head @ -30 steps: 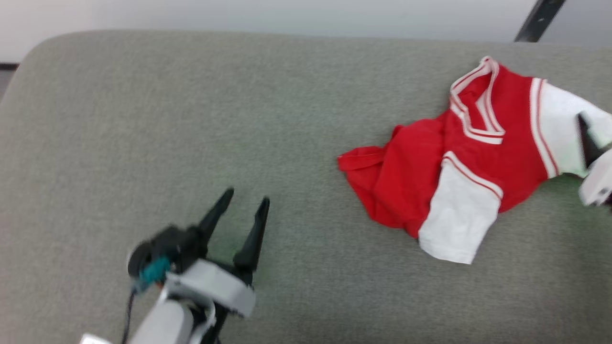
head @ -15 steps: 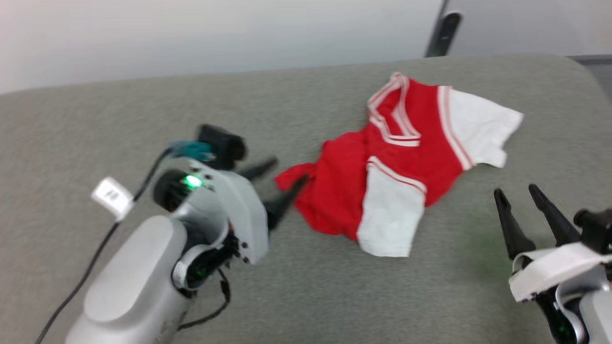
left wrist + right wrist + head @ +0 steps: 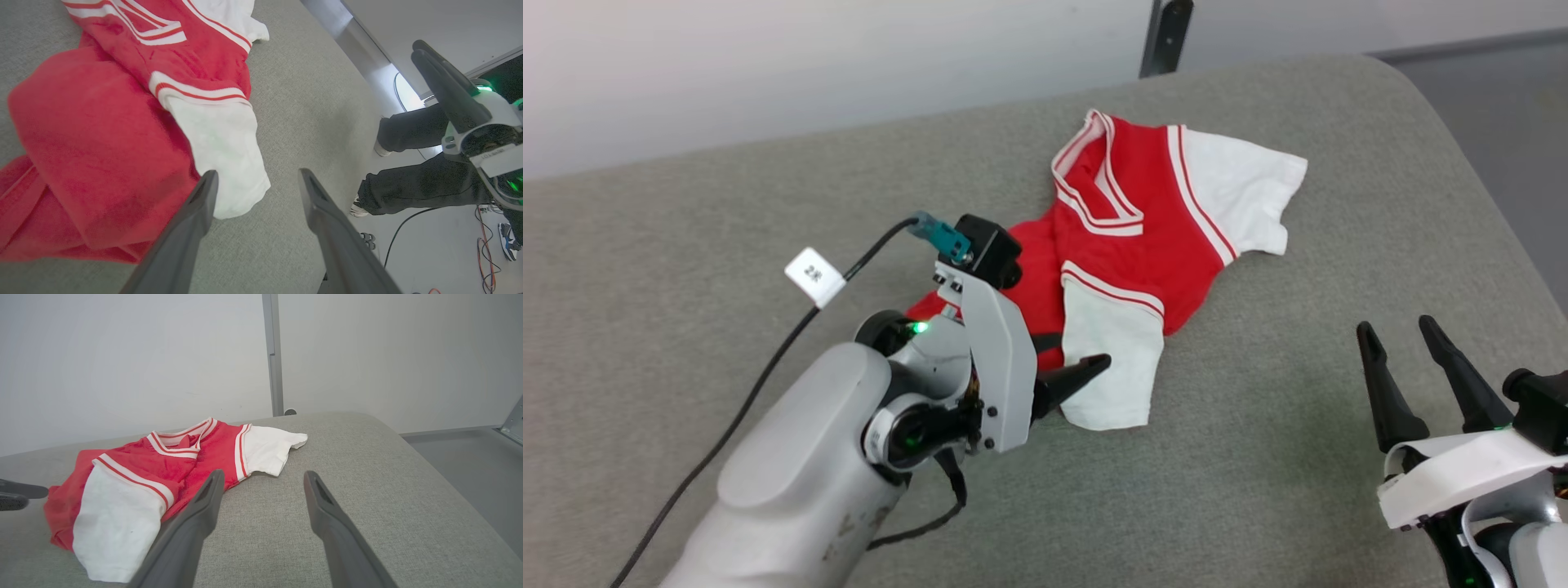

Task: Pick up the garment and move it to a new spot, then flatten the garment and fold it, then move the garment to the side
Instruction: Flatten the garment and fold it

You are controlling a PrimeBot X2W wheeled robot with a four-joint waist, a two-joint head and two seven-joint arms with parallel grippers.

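Over the near left edge of the shirt [image 3: 1168, 253] the left claw [image 3: 257, 175] stands wide open, holding nothing, one finger [image 3: 192, 220] above the white sleeve [image 3: 220, 139]. The shirt lies crumpled on the grey pad [image 3: 768, 204], toward its far side; the right claw [image 3: 1396, 325] hangs open and empty at near right. A pinch on the sleeve alone may drag the layers into a worse bunch.

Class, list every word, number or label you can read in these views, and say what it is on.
"2", then a blurred mark: white tag on the black cable.
Print on the right end effector's white strip: too small to read.
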